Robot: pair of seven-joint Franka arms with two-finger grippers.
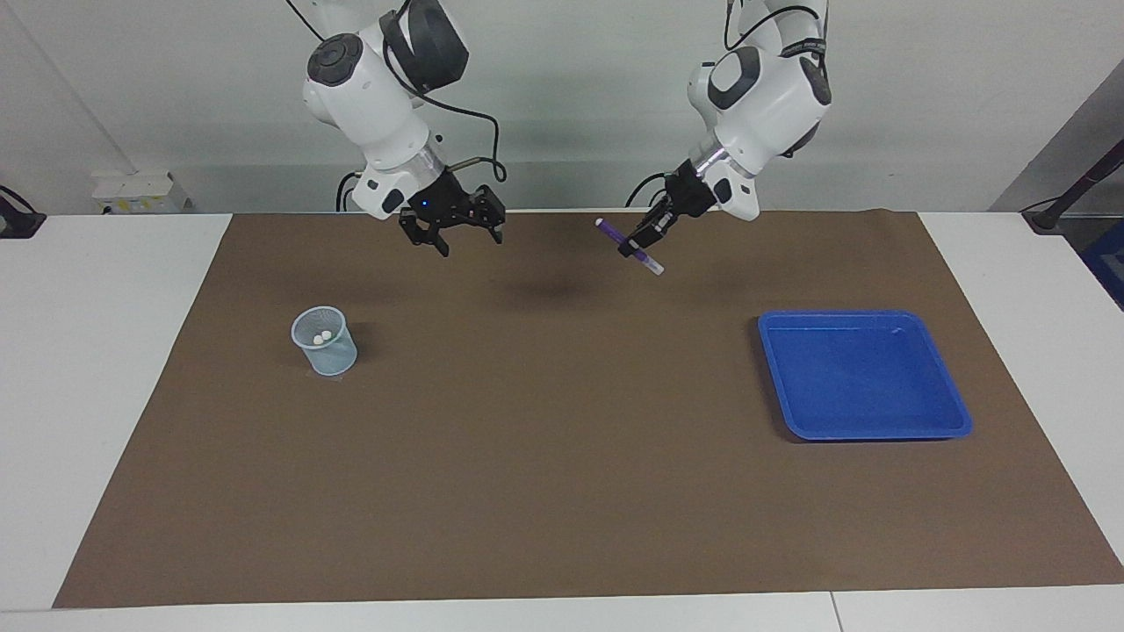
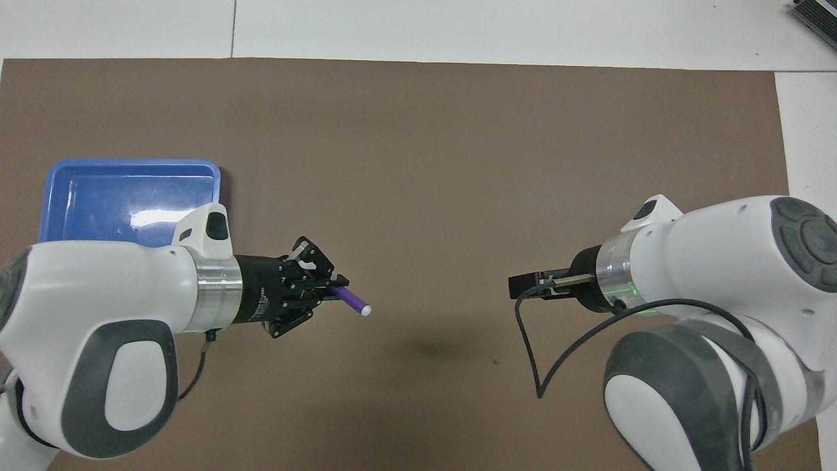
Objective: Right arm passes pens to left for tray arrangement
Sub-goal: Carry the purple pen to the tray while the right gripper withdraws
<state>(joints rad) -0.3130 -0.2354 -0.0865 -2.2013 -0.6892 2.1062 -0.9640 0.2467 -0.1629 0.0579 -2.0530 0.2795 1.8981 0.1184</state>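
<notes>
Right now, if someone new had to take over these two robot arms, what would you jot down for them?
Left pincer: shut on the purple pen, up in the air over the brown mat.
Right pincer: open, holding nothing, over the mat.
Tray: at the left arm's end of the table, nothing in it.
Cup: at the right arm's end, two pale pen tips showing inside.
Done: purple pen handed over.
Left: lay it in the tray, then pass the cup's pens across.

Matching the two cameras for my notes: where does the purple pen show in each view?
Facing view: the purple pen hangs tilted in the left pincer, above the brown mat, upper middle.
Overhead view: the pen sticks out of the left pincer, left of centre.
Shared landmark: the blue tray, at the left arm's end.
</notes>
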